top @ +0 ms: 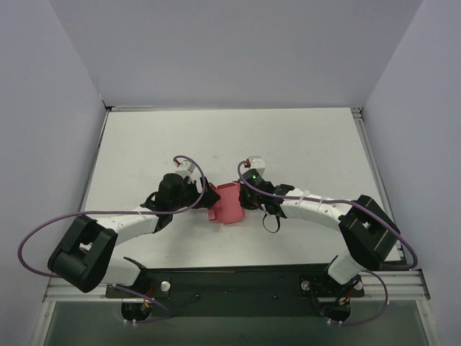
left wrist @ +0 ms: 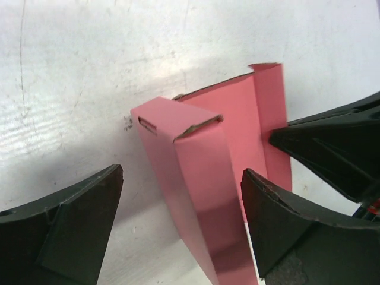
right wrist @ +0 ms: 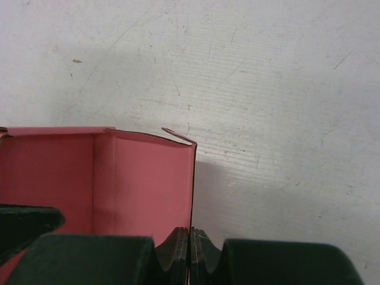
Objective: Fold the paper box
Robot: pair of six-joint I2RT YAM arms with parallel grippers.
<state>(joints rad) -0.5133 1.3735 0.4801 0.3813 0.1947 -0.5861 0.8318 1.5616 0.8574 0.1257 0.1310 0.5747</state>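
Right gripper (right wrist: 191,254) clamped tight on one upright wall of the paper box (right wrist: 142,184), pinching the card edge. Left gripper (left wrist: 183,181) spread wide, fingers (left wrist: 71,225) either side of the box's folded end; contact unclear. Box sits mid-table (top: 302,144), between both arms.

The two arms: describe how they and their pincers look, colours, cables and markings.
The left arm and right arm have white links and bulky black joints on a black base plate. A purple cable loops along each. A green light glows on the right wrist. The left pincer has black wedge-shaped fingers; the right pincer has dark ridged pads.
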